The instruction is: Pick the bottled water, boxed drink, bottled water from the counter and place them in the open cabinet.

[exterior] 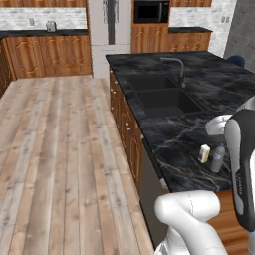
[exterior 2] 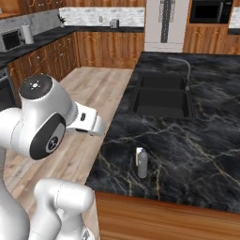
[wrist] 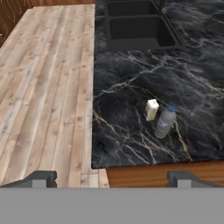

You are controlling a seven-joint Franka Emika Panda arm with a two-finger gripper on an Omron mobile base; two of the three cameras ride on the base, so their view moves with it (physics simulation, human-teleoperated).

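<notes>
The gripper (wrist: 111, 177) hangs wide open, holding nothing. Descend toward one o'clock onto the greyish bottled water (wrist: 165, 122), keeping fingers clear of the boxed drink (wrist: 151, 109) just beside it at ten o'clock

Bare counter (wrist: 131, 78) all round; boxed drink (wrist: 151, 109) just beside bottled water (wrist: 165, 123), crowding that flank

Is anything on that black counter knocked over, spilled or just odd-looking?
Nothing stands out. A water bottle and a small drink carton stand upright close together near the front edge of the counter, with no spill around them. The gripper hangs open above and in front of them, holding nothing.
</notes>
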